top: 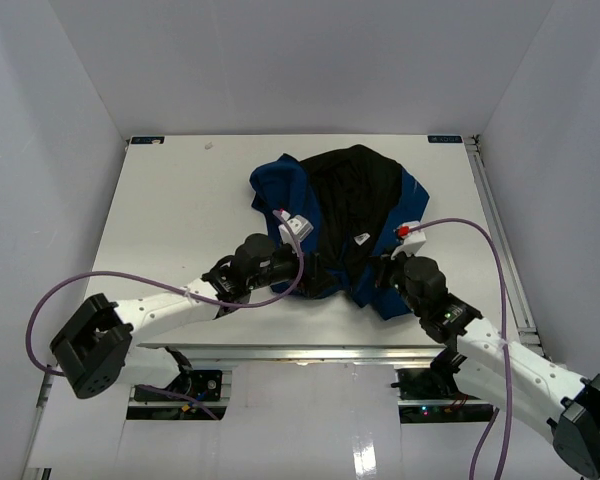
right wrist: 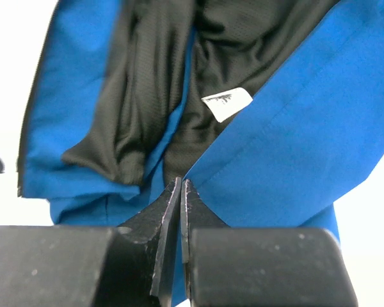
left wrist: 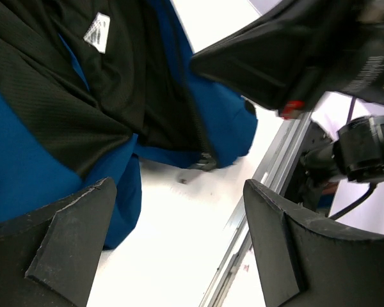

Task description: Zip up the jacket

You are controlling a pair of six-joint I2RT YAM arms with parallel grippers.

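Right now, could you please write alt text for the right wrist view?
The right gripper is shut, its tips at an edge of a soft royal-blue fabric jacket. The jacket lies open, showing black mesh lining and a small white label.

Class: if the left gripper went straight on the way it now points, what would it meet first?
The left gripper would probably meet the blue hem of the jacket first; depth is unclear.
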